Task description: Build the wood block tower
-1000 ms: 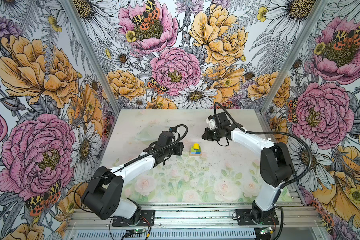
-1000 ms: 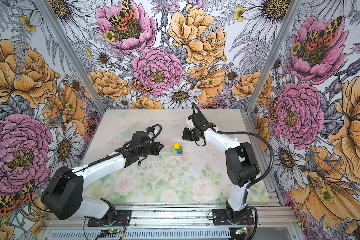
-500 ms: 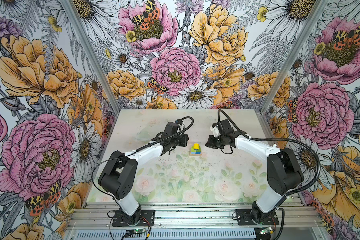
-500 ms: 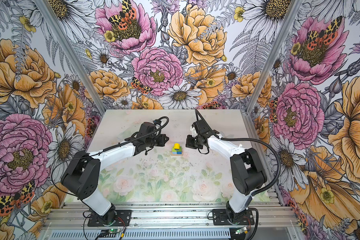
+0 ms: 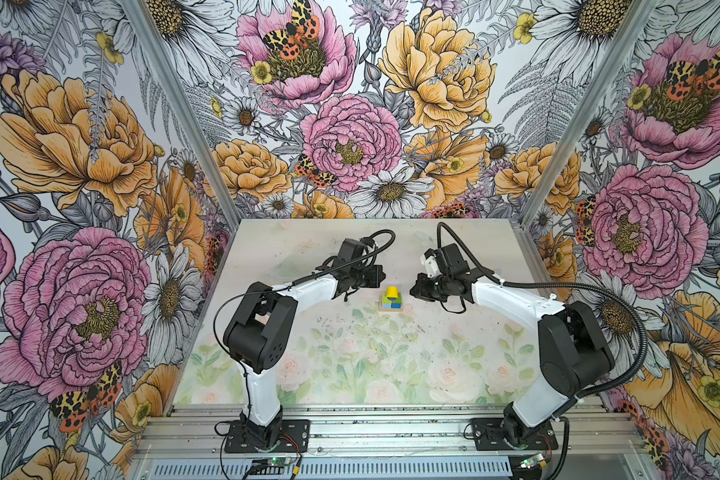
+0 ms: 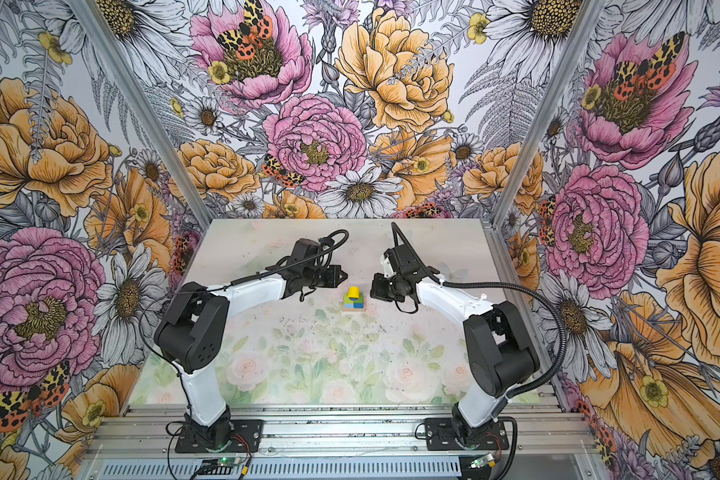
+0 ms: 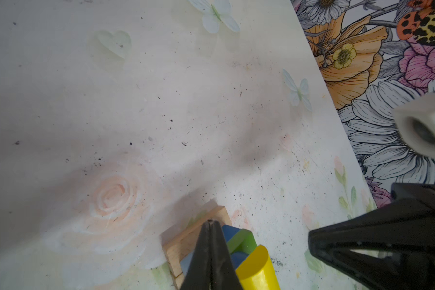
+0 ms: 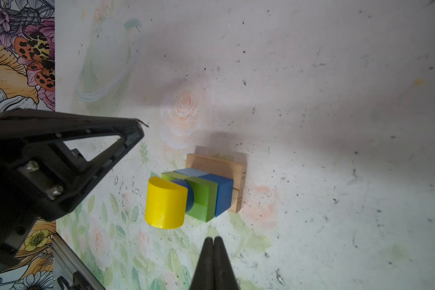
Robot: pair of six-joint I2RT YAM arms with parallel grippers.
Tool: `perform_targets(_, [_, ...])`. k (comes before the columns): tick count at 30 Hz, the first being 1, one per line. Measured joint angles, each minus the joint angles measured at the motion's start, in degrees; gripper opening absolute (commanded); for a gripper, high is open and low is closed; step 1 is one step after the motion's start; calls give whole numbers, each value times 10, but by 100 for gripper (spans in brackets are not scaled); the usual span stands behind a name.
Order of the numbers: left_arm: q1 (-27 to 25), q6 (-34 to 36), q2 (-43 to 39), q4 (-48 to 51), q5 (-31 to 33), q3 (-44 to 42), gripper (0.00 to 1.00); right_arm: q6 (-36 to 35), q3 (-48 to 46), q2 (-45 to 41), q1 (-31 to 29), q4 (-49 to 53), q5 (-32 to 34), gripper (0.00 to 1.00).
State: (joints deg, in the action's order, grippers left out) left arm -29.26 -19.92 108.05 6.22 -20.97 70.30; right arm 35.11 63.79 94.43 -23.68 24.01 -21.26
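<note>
The wood block tower (image 5: 391, 298) stands on the table (image 5: 350, 353) between the left gripper (image 5: 380, 276) and right gripper (image 5: 413, 289); both jaws are pressed together, empty. The right wrist view shows every layer most clearly, tan bars (image 8: 215, 164) up to yellow half-round (image 8: 165, 203).

A pale floral tabletop (image 5: 350, 353) sits between bold flower-printed walls (image 5: 80, 166), fronted by metal rails (image 5: 391, 428).

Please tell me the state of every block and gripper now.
wood block tower, standing.
yellow half-round, topmost, on blue cylinder.
blue cylinder, on the green cubes.
green cubes, on the blue cubes.
blue cubes, on the tan bars.
tan bars, lying flat, base layer.
left gripper, shut, empty, beside tower.
right gripper, shut, empty, beside tower.
</note>
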Motion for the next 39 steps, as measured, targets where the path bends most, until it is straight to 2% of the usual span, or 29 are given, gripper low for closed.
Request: perform_targets(39, [-14,0,5,0,-17,0,0,0,-3,-2,0,-7,0,0])
